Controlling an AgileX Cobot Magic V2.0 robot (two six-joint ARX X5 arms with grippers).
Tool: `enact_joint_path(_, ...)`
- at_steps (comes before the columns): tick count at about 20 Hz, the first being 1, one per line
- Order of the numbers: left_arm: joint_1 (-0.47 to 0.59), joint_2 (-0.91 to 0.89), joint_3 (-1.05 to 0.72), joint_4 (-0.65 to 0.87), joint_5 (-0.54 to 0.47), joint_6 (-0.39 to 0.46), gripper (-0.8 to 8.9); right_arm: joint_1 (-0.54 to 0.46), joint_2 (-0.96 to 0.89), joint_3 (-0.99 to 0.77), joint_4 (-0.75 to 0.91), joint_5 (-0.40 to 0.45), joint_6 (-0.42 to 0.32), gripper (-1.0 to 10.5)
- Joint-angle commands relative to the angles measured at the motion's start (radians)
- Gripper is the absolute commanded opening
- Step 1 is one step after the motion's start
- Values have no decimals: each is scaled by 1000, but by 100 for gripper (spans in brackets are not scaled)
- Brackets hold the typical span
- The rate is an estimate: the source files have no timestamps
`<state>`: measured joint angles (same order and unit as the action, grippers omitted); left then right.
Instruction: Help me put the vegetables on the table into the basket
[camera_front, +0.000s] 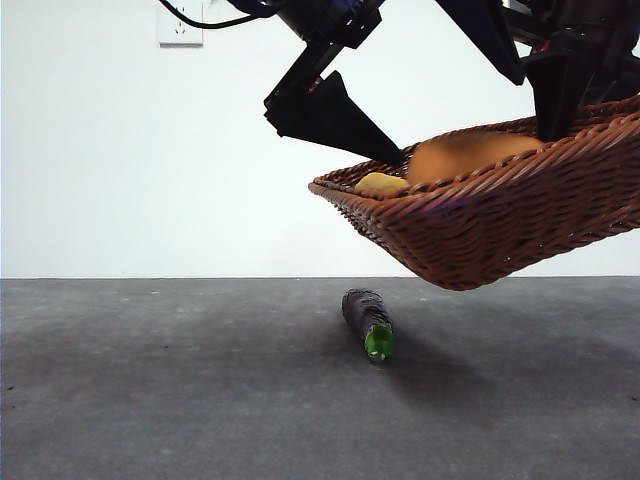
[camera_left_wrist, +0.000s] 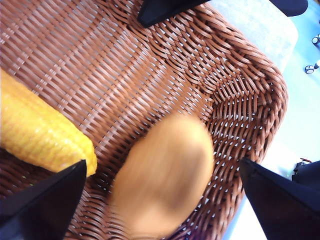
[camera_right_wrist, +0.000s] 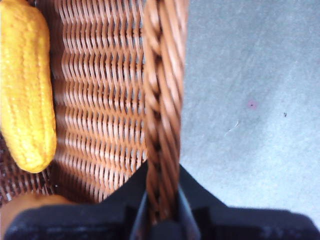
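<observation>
The wicker basket (camera_front: 500, 220) hangs tilted in the air above the table (camera_front: 150, 380). My right gripper (camera_front: 560, 90) is shut on its braided rim (camera_right_wrist: 162, 75) and holds it up. The brown potato (camera_front: 470, 155) and the yellow lumpy vegetable (camera_front: 382, 184) lie inside the basket. My left gripper (camera_front: 340, 115) is open and empty just above the basket's inside, with the blurred potato (camera_left_wrist: 162, 185) between its jaws and the yellow vegetable (camera_left_wrist: 40, 135) beside it. The purple eggplant (camera_front: 367, 320) with its green cap lies on the table under the basket's raised edge.
A white wall with a power socket (camera_front: 180, 22) stands behind the table. In the left wrist view the table's edge and pale floor (camera_left_wrist: 305, 45) show beyond the basket's corner.
</observation>
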<state>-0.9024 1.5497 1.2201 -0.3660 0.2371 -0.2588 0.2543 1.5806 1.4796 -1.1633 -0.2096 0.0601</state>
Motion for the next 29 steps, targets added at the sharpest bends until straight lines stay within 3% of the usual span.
enact_joint_path(1,12,8,54,-21,-3,26,574,0,1,-3,0,-2,12,-17)
enact_joint_path(2,26,8,91,-41,-26,26,569,-2,1,-3,-9,14,9,-17)
enact_joint_path(6,78,8,278,-313,-292,49,566,-86,1,-3,-26,20,-9,-17)
enact_joint_path(8,112,8,320,-404,-342,58,566,-162,1,-3,-35,-10,-24,-17)
enact_joint_path(11,184,27,327,-431,-320,57,566,-274,1,-3,-54,-76,-60,-17)
enact_joint_path(14,232,108,334,-404,-201,21,566,-355,0,-3,-82,-104,-97,-16)
enact_joint_path(16,244,202,380,-404,-177,15,566,-390,0,-3,-92,-109,-107,-16)
enact_joint_path(20,247,429,565,-441,-177,14,566,-411,-2,-3,-99,-109,-111,-16)
enact_joint_path(23,259,587,704,-510,-173,-34,566,-412,-2,-3,-106,-109,-114,-16)
enact_joint_path(29,270,717,745,-501,-151,-55,566,-412,-2,-3,-114,-109,-117,-16)
